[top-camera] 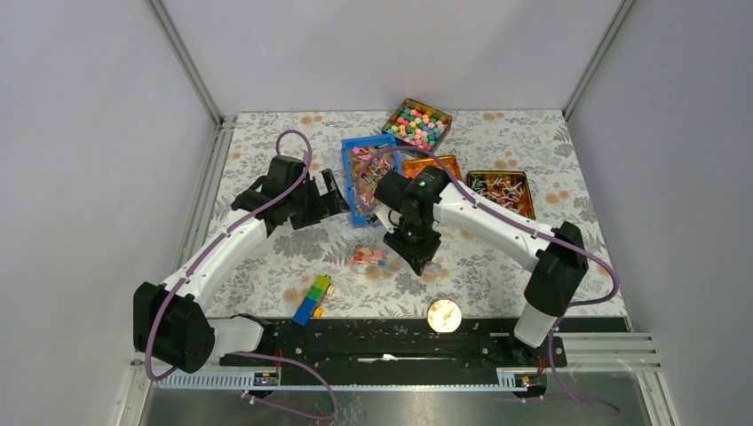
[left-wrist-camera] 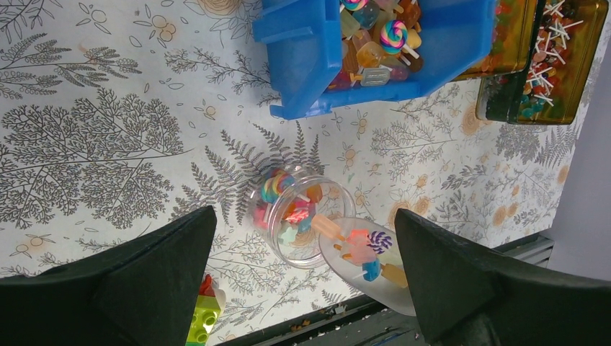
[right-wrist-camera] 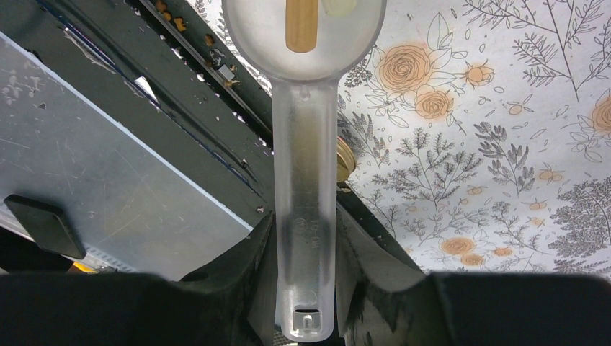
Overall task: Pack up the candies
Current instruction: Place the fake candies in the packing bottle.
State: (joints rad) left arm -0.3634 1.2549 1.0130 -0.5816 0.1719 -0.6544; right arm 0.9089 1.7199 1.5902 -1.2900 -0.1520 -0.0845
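While left tool hangs spread, right tool pinches scoop — candies aboard, at jar mouth.

The table has a white cloth printed with grey ferns and orange roses. The candies are pink, red, orange and blue, some swirled, inside a clear jar. The scoop is frosted white. The bin is bright blue. The stacked blocks are green, yellow and blue. The left arm and right arm are white with black joints and purple cables.
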